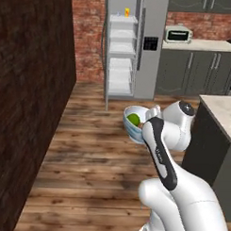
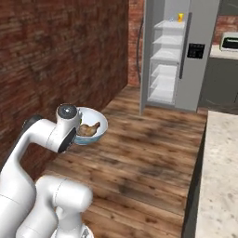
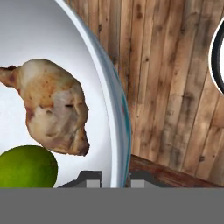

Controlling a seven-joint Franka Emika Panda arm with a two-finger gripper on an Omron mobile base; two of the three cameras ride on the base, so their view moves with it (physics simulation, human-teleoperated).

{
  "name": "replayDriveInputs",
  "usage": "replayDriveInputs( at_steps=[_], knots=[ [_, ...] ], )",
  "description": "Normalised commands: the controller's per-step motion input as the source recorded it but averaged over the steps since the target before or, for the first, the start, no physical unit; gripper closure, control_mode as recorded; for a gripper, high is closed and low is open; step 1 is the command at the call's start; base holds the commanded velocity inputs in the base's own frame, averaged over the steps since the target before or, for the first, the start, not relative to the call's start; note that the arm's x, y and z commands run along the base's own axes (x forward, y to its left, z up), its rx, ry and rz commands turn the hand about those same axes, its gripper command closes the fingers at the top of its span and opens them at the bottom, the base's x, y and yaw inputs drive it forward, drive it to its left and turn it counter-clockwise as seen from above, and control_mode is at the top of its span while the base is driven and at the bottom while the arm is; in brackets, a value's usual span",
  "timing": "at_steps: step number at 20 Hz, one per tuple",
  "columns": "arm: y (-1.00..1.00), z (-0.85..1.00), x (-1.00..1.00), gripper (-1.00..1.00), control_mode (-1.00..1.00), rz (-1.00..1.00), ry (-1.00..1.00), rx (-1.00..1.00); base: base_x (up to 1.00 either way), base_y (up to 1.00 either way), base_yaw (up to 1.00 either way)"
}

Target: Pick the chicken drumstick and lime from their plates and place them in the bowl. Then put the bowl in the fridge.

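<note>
Tool (image 3: 114,177) astride bowl (image 3: 114,105) rim

The chicken drumstick (image 3: 50,105) and lime (image 3: 26,168) lie together inside the bowl (image 2: 100,122), which is held above the wooden floor (image 2: 153,144). The fridge (image 1: 134,47) stands open beyond it; a brick wall (image 2: 60,56) lies left.

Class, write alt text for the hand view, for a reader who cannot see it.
Close-up from the hand camera: the gripper is shut on the rim of the bowl, which holds the chicken drumstick and, beside it, the lime. Beyond the rim lies the wooden plank floor, far below.
</note>
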Motion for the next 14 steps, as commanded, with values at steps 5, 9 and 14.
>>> replayDriveInputs(
  at_steps=[5, 9, 14],
  knots=[
    [0.0, 0.0, 0.0, 1.0, 1.0, 0.0, 0.0, 0.0, 0.92, 0.11, -0.15],
    [0.0, 0.0, 0.0, 1.0, 1.0, 0.0, 0.0, 0.0, 0.91, 0.01, -0.11],
    [0.0, 0.0, 0.0, 1.0, 1.0, 0.0, 0.0, 0.0, 0.93, 0.0, -0.03]
  ],
)
